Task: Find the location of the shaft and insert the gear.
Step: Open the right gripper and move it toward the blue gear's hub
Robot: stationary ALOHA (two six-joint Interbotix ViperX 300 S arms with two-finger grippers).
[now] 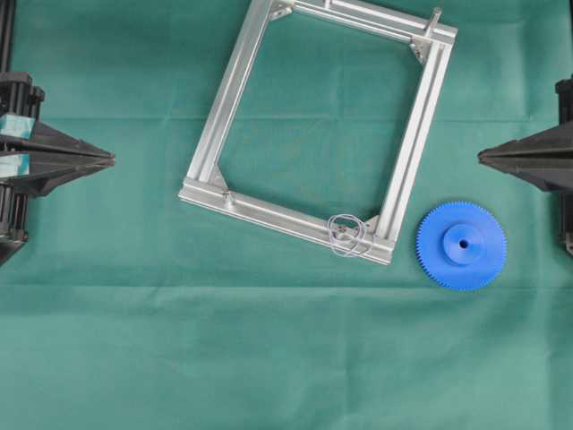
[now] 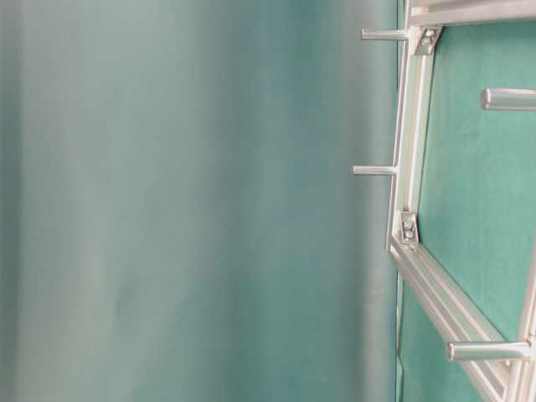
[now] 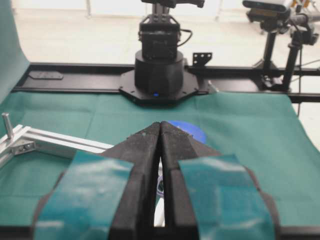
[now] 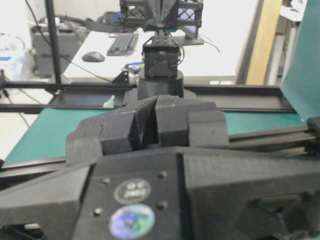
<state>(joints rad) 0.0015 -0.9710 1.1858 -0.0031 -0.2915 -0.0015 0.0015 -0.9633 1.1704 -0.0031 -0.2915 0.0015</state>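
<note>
Both arms sit parked at the edges of the green cloth [image 1: 269, 358], and nothing is in hand yet. The left gripper [image 1: 109, 160] has its fingers pressed together into a point, holding nothing — its own camera shows the two black tips meeting with no gap. The right gripper [image 1: 483, 156] looks just the same, clenched and empty.

The gear [image 1: 461, 245] lies flat on the cloth, hub up, just off the near right corner of the metal frame [image 1: 235, 85]. It sits below and a little inward of the right gripper, and well apart from the left one — so I'd judge the right arm is the natural one to fetch it. Lying flat, its axis points straight up, so a grasp would likely come down from above, across the hub or the toothed rim, after the fingers spread.

As for the shaft [image 1: 435, 18], a short pin stands up at the far right corner of the frame. The table-level view shows several such pins along the bars, and I can't tell for certain which is meant. A loop of wire [image 1: 347, 235] rests on the near bar.
</note>
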